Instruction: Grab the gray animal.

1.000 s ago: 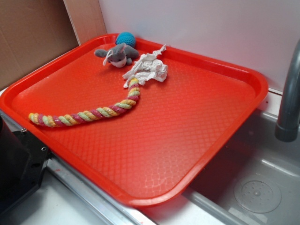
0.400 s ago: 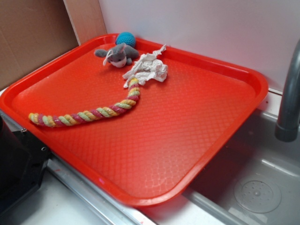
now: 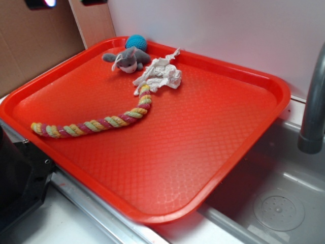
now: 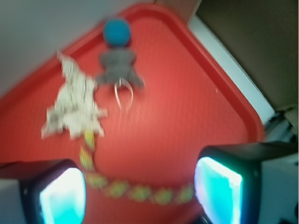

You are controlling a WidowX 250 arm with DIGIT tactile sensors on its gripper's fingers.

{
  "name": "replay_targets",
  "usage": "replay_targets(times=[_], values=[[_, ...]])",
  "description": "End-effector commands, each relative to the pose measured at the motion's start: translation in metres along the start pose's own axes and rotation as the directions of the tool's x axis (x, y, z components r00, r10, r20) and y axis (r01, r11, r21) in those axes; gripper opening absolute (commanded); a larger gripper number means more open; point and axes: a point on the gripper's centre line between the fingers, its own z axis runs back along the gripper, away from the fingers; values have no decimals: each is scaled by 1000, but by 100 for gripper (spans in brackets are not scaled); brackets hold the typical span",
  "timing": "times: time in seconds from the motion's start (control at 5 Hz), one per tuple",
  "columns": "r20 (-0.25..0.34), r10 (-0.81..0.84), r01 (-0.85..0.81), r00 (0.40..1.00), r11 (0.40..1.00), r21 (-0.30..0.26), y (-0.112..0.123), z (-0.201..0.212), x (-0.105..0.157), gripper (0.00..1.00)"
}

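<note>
No readable text, labels or numbers anywhere.

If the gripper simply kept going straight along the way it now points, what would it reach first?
Most likely the bare floor of the red tray. The gripper, jaws open, looks down at open tray surface between the braided rope and the gray animal. Depth is unclear in this blurred wrist view.
</note>
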Motion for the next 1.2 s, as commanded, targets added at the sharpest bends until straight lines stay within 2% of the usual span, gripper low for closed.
replay_targets(times=[0.0,0.2,0.4,0.6,1.0], values=[[72,68,-71,995,997,34,-11,-41,32,100],[81,93,-98,992,994,52,-12,-71,50,100],[54,119,-122,991,991,55,-9,-97,66,100],[56,135,-140,989,987,80,-5,-114,83,100],[3,114,-114,993,988,102,-3,-141,93,100]])
